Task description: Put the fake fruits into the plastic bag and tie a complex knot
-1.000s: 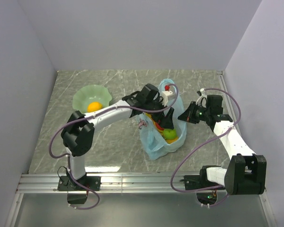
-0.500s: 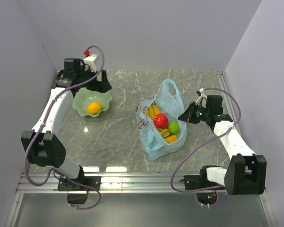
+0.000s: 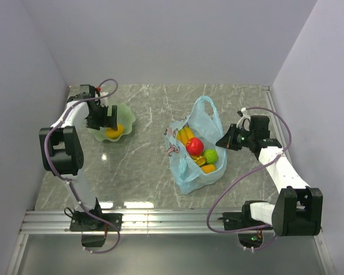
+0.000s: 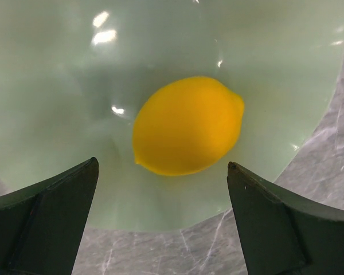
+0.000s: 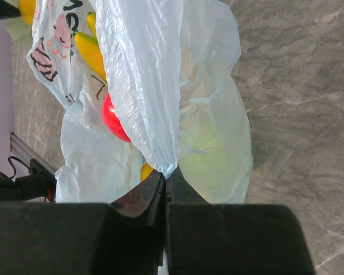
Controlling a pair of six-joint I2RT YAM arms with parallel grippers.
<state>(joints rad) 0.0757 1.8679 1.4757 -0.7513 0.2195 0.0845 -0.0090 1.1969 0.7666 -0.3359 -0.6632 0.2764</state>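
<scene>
Left claw, spread wide, frames the glossy orange-yellow oval fruit just ahead, long axis slanting across its gap (right claw pinches the thin light-blue plastic bag).

Orange-yellow on the round fruit, pale green on the dish. Translucent light blue with dark print on the bag. Red apple, yellow bananas, grey white-veined marble counter.

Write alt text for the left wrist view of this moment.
A yellow fake fruit lies alone in a pale green dish. The open left claw frames it, one dark finger at each lower corner, grey marble table showing beneath.
</scene>
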